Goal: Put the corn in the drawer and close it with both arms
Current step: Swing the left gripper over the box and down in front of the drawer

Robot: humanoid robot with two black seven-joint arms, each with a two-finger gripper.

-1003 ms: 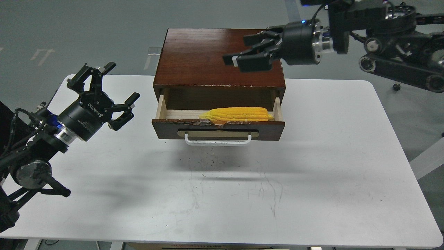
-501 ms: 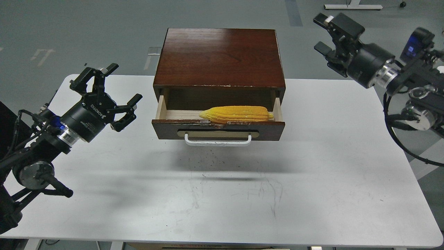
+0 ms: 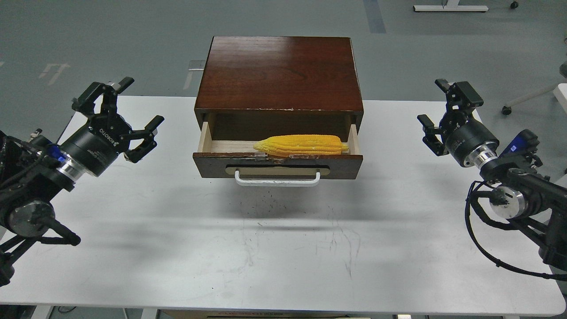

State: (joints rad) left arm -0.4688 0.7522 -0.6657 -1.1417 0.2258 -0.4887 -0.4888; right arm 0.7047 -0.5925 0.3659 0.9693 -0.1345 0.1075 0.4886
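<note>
On the white table (image 3: 283, 248), your left gripper (image 3: 118, 111) and right gripper (image 3: 445, 113) hang spread and empty. Between them, the corn (image 3: 301, 145) lies in the open drawer (image 3: 277, 165); likely light sliding, so push its stiff front.

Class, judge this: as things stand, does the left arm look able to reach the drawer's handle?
Probably yes. The left gripper hangs open to the left of the drawer, and only bare table lies between it and the handle, which juts out in front.
</note>
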